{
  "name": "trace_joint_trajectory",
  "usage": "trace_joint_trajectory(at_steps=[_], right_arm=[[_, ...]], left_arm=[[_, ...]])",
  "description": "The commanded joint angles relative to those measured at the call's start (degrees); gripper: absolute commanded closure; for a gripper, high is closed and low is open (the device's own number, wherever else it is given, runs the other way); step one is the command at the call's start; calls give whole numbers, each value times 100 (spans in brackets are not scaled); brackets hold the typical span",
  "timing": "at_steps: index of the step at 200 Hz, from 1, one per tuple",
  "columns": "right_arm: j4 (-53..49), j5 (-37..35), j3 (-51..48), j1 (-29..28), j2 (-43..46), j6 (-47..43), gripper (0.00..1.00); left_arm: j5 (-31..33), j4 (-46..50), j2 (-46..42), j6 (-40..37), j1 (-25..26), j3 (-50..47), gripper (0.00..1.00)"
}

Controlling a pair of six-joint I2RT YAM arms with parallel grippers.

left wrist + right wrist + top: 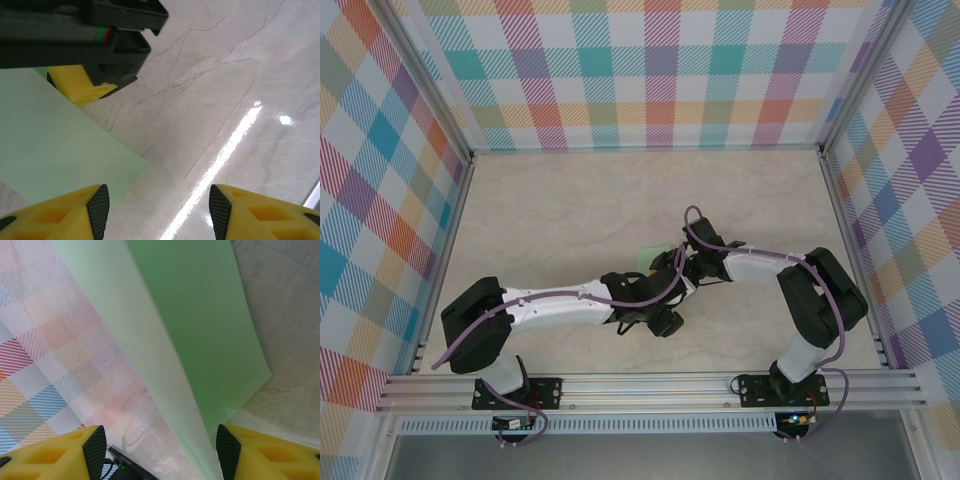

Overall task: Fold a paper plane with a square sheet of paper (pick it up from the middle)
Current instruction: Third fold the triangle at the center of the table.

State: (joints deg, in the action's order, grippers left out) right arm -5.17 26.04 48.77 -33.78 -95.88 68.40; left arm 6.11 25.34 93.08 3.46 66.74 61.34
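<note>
Because the pale marbled table (570, 200) looks glossy, a light sheet would probably slide on it rather than lift cleanly. Above it, the left arm (550, 305) and the right arm (760, 265) meet near the table's centre, over the square sheet of paper (50, 135). The left wrist view shows one part of the sheet lying flat. In the right wrist view it rises in two facets along a soft ridge. It seems thin, limp and easily creased by a stray pinch. A raised ridge near the middle looks the best place to hold it, since the flat edges offer nothing to grip. The left gripper (159, 212) is open over bare table just beside a paper corner. The right gripper (157, 452) also has its jaws apart, and the ridge runs between its pads (95, 450) unclamped.
</note>
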Motion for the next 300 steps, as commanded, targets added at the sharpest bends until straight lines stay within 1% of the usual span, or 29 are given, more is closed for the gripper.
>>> trace_joint_trajectory(at_steps=[1, 15, 54, 86, 103, 127, 141, 155, 181, 187, 221, 241, 265, 285, 300], right_arm=[[43, 120, 144, -15, -60, 20, 38], [51, 113, 158, -10, -61, 21, 38], [41, 119, 169, -15, -53, 20, 38], [22, 120, 163, -15, -54, 24, 38], [7, 111, 154, -15, -33, 17, 38], [-67, 65, 150, -15, -6, -11, 38], [-97, 46, 148, -15, 6, -20, 38], [-137, 16, 157, -16, 3, -44, 38], [-242, -53, 169, -15, -10, -88, 38], [-271, -67, 174, -6, -8, -105, 38], [-675, -243, 281, 10, 50, -307, 38], [-918, -333, 329, 70, 142, -468, 36], [-1216, -478, 369, 192, 337, -701, 35], [-1481, -611, 417, 307, 496, -896, 34], [-1792, -792, 554, 353, 544, -1102, 34]], left_arm=[[996, 6, 335, -241, 298, -79, 43], [1262, -58, 413, -216, 398, -131, 43], [1860, -363, 406, -126, 435, -308, 44], [1900, -539, 433, -145, 436, -306, 47], [1917, -583, 483, -99, 436, -289, 51], [2037, -601, 432, -41, 434, -321, 62], [2083, -592, 350, -34, 436, -354, 74], [2065, -591, 259, -10, 436, -385, 82], [2005, -592, 193, 3, 407, -396, 100], [1980, -592, 180, 20, 386, -395, 100], [1403, -597, 28, 143, 91, -435, 100], [722, -563, -127, 220, -199, -440, 100], [-317, -540, -289, 279, -611, -442, 100], [-1065, -497, -285, 313, -905, -408, 100], [-1427, -501, -255, 377, -1113, -430, 100]])
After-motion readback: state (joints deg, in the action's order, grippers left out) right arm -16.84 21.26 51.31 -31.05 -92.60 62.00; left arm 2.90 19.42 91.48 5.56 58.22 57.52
